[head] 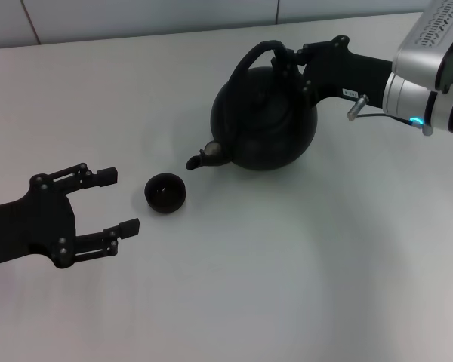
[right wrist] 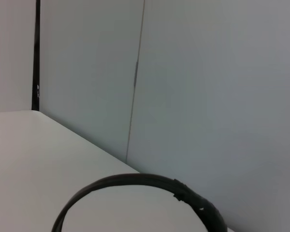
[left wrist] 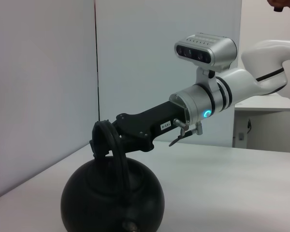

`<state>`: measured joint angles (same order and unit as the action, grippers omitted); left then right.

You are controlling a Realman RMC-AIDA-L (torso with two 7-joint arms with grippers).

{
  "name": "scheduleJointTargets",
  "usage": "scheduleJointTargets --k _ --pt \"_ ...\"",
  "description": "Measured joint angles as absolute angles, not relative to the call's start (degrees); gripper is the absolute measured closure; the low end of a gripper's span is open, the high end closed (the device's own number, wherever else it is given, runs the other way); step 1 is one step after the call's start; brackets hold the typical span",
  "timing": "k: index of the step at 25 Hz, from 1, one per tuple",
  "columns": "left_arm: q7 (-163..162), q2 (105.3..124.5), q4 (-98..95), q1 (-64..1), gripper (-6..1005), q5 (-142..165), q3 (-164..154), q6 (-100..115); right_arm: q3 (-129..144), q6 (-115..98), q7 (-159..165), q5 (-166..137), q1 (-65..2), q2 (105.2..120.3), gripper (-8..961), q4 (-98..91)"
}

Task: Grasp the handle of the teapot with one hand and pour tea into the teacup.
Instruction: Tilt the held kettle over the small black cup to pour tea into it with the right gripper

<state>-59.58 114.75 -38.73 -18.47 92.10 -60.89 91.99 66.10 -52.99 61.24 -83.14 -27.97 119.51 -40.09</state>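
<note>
Right gripper pinching the teapot's handle, left gripper spread and waiting.

The right gripper (head: 291, 56), upper right of the head view, has its jaws pressed onto the arched handle (head: 251, 59) of the black teapot (head: 264, 117), which sits upper centre on the white table (head: 287, 286) with its spout aimed lower left. The small dark teacup (head: 165, 192) stands just beside the spout tip, not touching. The left gripper (head: 113, 202), lower left, hovers with fingers wide apart near the cup.
</note>
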Motion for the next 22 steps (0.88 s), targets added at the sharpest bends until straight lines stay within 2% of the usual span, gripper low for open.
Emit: scheduleJointTargets --k 22 --pt "-59.57 114.5 -39.09 -18.2 213 92.13 -59.58 91.5 70.24 -50.81 61.01 -83.21 -29.08 119.46 850 -43.5"
